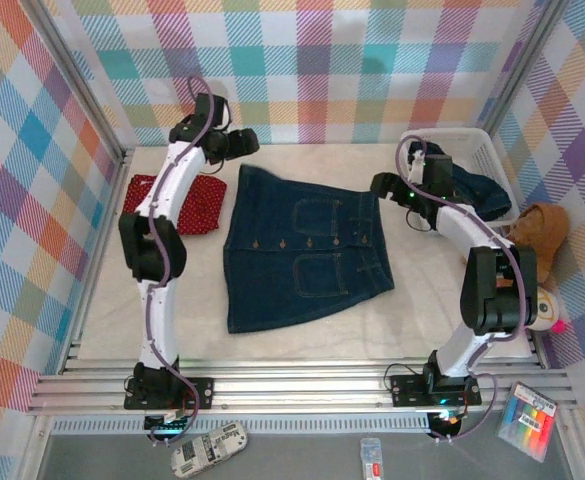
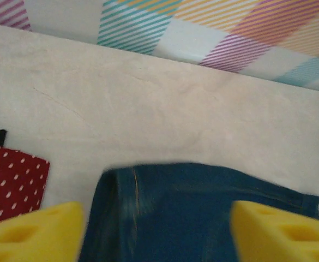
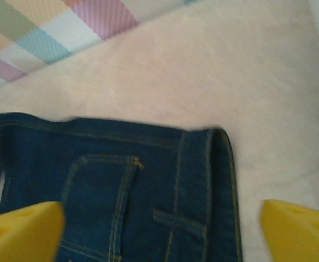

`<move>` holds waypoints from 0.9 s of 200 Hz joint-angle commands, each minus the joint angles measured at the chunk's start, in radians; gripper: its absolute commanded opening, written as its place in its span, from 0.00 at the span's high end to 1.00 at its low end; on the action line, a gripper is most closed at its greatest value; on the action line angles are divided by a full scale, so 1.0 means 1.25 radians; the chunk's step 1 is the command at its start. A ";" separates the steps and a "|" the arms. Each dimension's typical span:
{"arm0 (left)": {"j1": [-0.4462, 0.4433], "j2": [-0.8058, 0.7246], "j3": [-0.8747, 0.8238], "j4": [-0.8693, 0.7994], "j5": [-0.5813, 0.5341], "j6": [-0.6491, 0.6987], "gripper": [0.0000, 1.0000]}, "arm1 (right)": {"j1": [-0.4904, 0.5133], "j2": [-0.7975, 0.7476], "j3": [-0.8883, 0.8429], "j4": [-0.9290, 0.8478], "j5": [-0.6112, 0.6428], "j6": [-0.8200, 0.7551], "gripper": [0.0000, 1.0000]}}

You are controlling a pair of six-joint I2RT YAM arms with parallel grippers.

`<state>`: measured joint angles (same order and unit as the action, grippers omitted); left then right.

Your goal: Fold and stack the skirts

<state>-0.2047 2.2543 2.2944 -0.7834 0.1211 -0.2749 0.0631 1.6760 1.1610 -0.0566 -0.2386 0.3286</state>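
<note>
Yellow foam fingertips [image 2: 34, 232] of the left gripper [image 1: 242, 140] stand wide apart, released, above the far left corner of the dark blue denim skirt [image 1: 307, 250], spread flat mid-table; the right gripper [image 1: 380, 185] gapes likewise above its far right corner. The 2 arms reach forward. Bare beige table [image 1: 422, 290] rims the skirt; a red white-dotted skirt [image 1: 197, 205] lies folded left

**A robot test booth in a lab**

Two robot arms, the left arm [image 1: 162, 230] and the right arm [image 1: 492, 290], are bolted to a bare aluminium rail [image 1: 302, 385] at the near edge of a cream-covered table [image 1: 302, 350]. Flat wall panels [image 1: 322, 70] printed with pastel plaid box the table in. A denim skirt [image 1: 302, 250], a white basket [image 1: 497, 160] and a teddy bear [image 1: 542, 230] are set out on the table like staged props.
</note>
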 commanded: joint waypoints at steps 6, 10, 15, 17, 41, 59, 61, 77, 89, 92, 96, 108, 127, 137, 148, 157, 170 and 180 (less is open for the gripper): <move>-0.035 -0.096 -0.021 -0.064 0.007 -0.026 0.00 | 0.066 -0.080 0.042 -0.045 0.098 0.067 0.01; -0.041 -0.107 -0.047 -0.054 0.007 -0.032 0.00 | 0.072 -0.080 0.042 -0.059 0.110 0.083 0.01; -0.047 -0.118 -0.078 -0.044 0.014 -0.039 0.00 | 0.079 -0.083 0.038 -0.073 0.123 0.104 0.01; -0.050 -0.123 -0.090 -0.042 0.016 -0.041 0.00 | 0.082 -0.084 0.037 -0.075 0.126 0.111 0.01; -0.076 -0.169 -0.229 0.010 0.046 -0.103 0.00 | 0.111 -0.108 -0.016 -0.051 0.148 0.173 0.01; -0.088 -0.177 -0.322 0.060 0.087 -0.166 0.00 | 0.114 -0.119 -0.070 0.002 0.084 0.239 0.01; -0.089 -0.177 -0.330 0.067 0.092 -0.171 0.00 | 0.115 -0.118 -0.074 0.006 0.074 0.245 0.01; -0.097 -0.155 -0.376 0.105 0.112 -0.206 0.00 | 0.115 -0.112 -0.102 -0.008 0.042 0.304 0.01; -0.101 -0.124 -0.385 0.121 0.124 -0.222 0.00 | 0.115 -0.119 -0.149 0.018 0.017 0.340 0.01; -0.101 -0.114 -0.385 0.125 0.123 -0.227 0.00 | 0.115 -0.122 -0.162 0.021 0.013 0.348 0.01; -0.101 -0.102 -0.382 0.128 0.119 -0.233 0.00 | 0.116 -0.125 -0.175 0.023 0.010 0.355 0.01; -0.101 -0.059 -0.373 0.137 0.110 -0.248 0.00 | 0.116 -0.135 -0.209 0.010 -0.004 0.364 0.01; -0.101 0.017 -0.323 0.136 0.106 -0.259 0.00 | 0.117 -0.159 -0.245 -0.027 -0.025 0.371 0.01; -0.103 0.059 -0.289 0.132 0.105 -0.256 0.00 | 0.119 -0.182 -0.263 -0.061 -0.010 0.379 0.01; -0.104 0.105 -0.248 0.126 0.107 -0.253 0.00 | 0.119 -0.215 -0.284 -0.091 0.013 0.383 0.01; -0.104 0.143 -0.211 0.115 0.109 -0.250 0.00 | 0.118 -0.249 -0.299 -0.119 0.033 0.383 0.01; -0.105 0.195 -0.154 0.098 0.116 -0.249 0.00 | 0.119 -0.290 -0.314 -0.166 0.060 0.377 0.01; -0.107 0.228 -0.112 0.089 0.125 -0.247 0.00 | 0.119 -0.314 -0.320 -0.208 0.076 0.373 0.01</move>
<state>-0.3332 2.4020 2.0720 -0.6388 0.2539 -0.5797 0.2092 1.3701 0.7811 -0.1909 -0.1974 0.7811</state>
